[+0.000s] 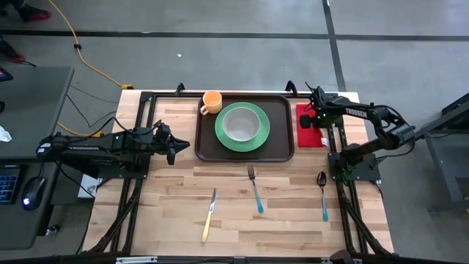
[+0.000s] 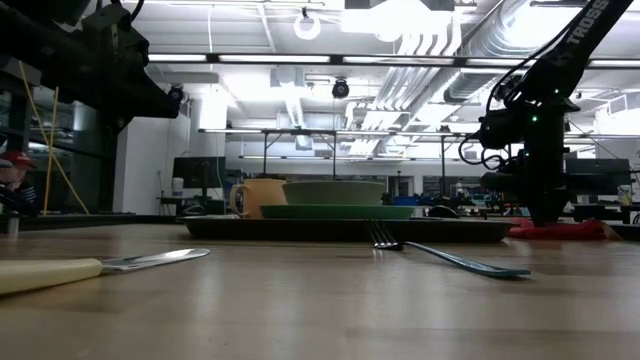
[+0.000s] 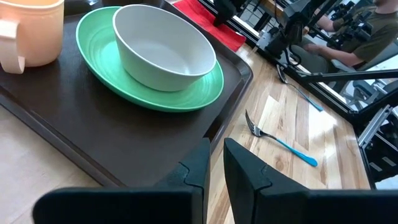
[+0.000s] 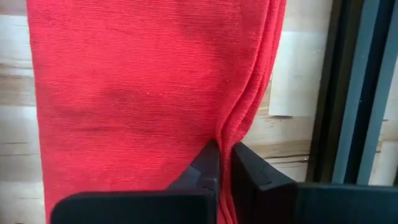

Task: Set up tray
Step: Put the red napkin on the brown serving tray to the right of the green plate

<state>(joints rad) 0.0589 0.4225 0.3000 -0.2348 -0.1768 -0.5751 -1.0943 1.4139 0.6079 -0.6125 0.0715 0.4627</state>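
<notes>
Tray [image 1: 281, 147] sits at table's far centre: green plate [image 1: 258, 138] on it, white bowl [image 1: 240, 125] on plate, orange mug [image 1: 211, 102] in the far-left corner. Right gripper [image 4: 225, 163] pinches red napkin [image 1: 308, 136] beside tray's right edge. Left gripper [image 3: 216, 167] is near the tray's left edge, fingers nearly together, empty. Fork [image 1: 254, 188], spoon [image 1: 322, 193], knife [image 1: 209, 214] lie on wooden table [image 1: 168, 198]; concrete floor beyond.

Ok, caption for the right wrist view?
Right gripper pinching a fold of the red cloth napkin lying on the pale wooden table.
</notes>
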